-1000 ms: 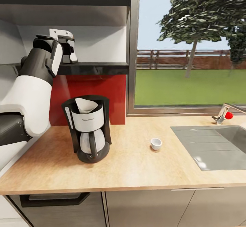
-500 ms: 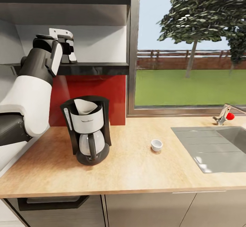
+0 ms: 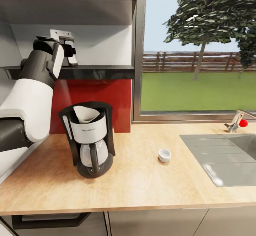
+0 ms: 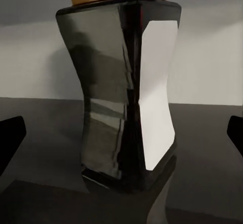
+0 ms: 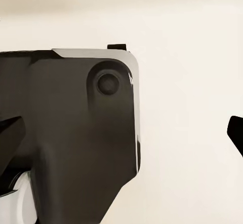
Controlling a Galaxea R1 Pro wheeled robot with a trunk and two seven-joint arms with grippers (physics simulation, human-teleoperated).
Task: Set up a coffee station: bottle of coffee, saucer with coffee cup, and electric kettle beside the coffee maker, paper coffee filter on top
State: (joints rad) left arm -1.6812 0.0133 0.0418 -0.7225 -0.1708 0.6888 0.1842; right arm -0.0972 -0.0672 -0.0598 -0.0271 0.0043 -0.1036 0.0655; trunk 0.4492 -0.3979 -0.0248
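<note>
The bottle of coffee [image 4: 121,97], dark, waisted, with a white label and a yellow-gold cap, stands upright on the black kitchen shelf [image 3: 96,72]. My left gripper [image 3: 68,52] is raised to it and open, and its fingertips [image 4: 11,135] sit wide on either side without touching it. On the countertop [image 3: 142,182] stands the coffee maker [image 3: 90,140] with the paper coffee filter [image 3: 85,113] in its top. The coffee cup [image 3: 164,155] sits alone to its right. My right gripper [image 5: 121,133] is open and holds nothing.
A steel sink [image 3: 220,158] with a red-knobbed faucet [image 3: 237,123] takes up the counter's right end. A large window [image 3: 195,51] and a red backsplash [image 3: 96,97] rise behind the counter. Another shelf board runs above the bottle's shelf.
The whole view has shifted slightly, so the camera moved. The left gripper stays open around the bottle on the shelf. The coffee maker and cup have not moved.
</note>
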